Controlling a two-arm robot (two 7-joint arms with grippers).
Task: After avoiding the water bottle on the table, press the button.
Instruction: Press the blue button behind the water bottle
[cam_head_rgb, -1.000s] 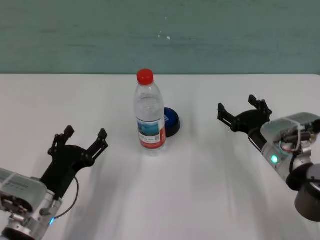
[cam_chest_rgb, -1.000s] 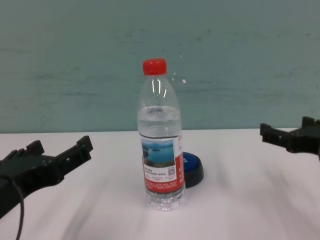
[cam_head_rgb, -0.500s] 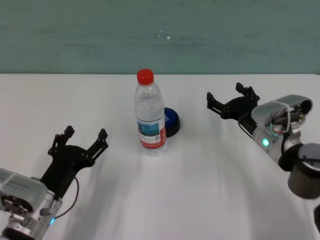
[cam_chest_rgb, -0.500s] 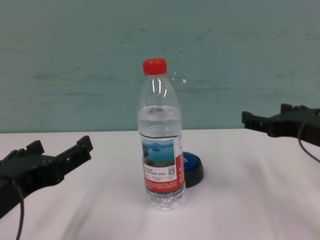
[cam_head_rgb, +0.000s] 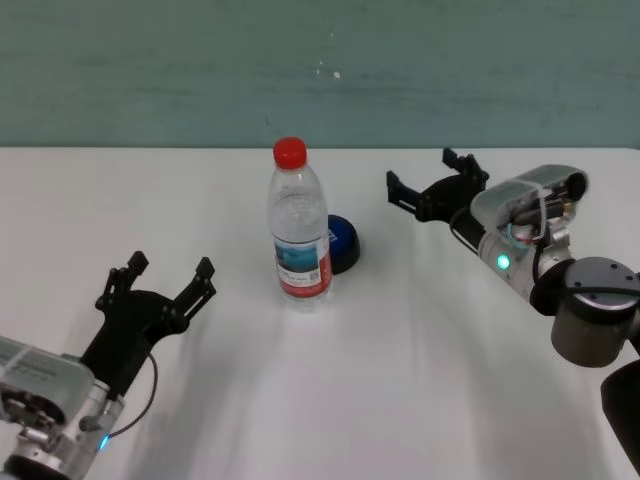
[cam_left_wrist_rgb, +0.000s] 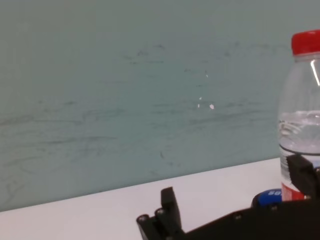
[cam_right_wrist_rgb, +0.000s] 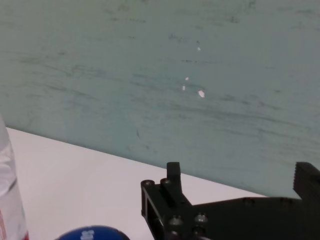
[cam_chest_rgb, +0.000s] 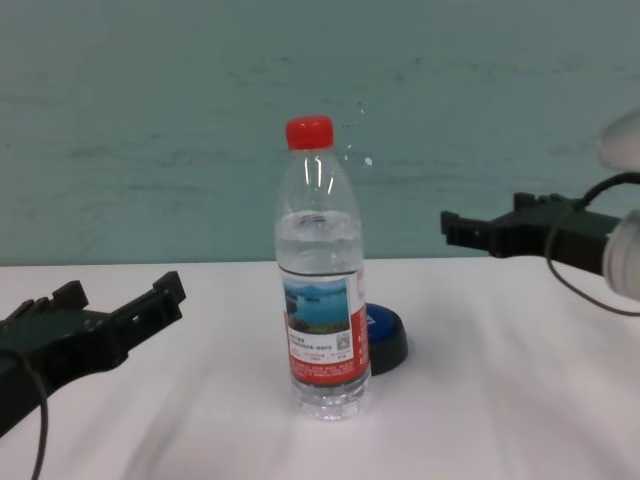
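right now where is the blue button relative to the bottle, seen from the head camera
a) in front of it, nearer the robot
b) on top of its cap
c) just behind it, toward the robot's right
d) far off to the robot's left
c: the button peeks out from behind the bottle on the robot's right side, partly hidden by it, while the right pincer hangs open farther right above the table.

A teal wall (cam_head_rgb: 320, 70), scuffed and flecked with small white chips, fills the view from 9 to 3 o'clock, meeting the white surface below.
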